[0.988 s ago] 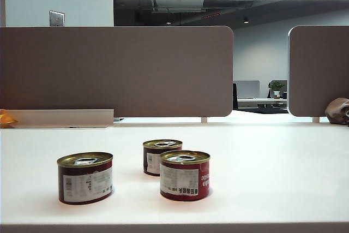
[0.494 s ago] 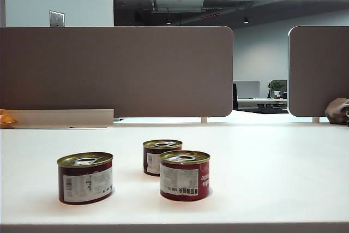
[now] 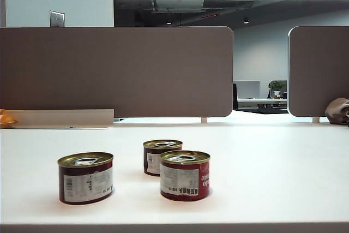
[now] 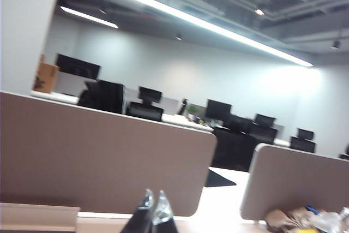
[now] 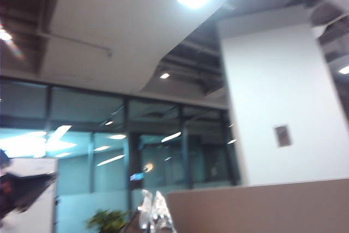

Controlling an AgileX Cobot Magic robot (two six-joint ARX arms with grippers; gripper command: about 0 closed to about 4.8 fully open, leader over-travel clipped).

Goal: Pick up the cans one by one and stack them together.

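Observation:
Three cans with gold pull-tab lids stand apart on the white table [image 3: 272, 178] in the exterior view: a maroon one [image 3: 85, 178] at the front left, a red one [image 3: 185, 175] in the middle front, and a darker one [image 3: 159, 157] just behind it. Neither arm shows in that view. In the left wrist view my left gripper [image 4: 153, 196] is shut and empty, aimed over the grey divider [image 4: 103, 151] into the office. In the right wrist view my right gripper [image 5: 152, 196] is shut and empty too, tilted up toward the ceiling. No can shows in either wrist view.
A grey divider panel [image 3: 117, 72] runs along the table's far edge, with a second panel [image 3: 319, 72] at the right. An orange object [image 3: 6, 119] lies at the far left edge, and a brown bag [image 3: 338, 111] at the far right.

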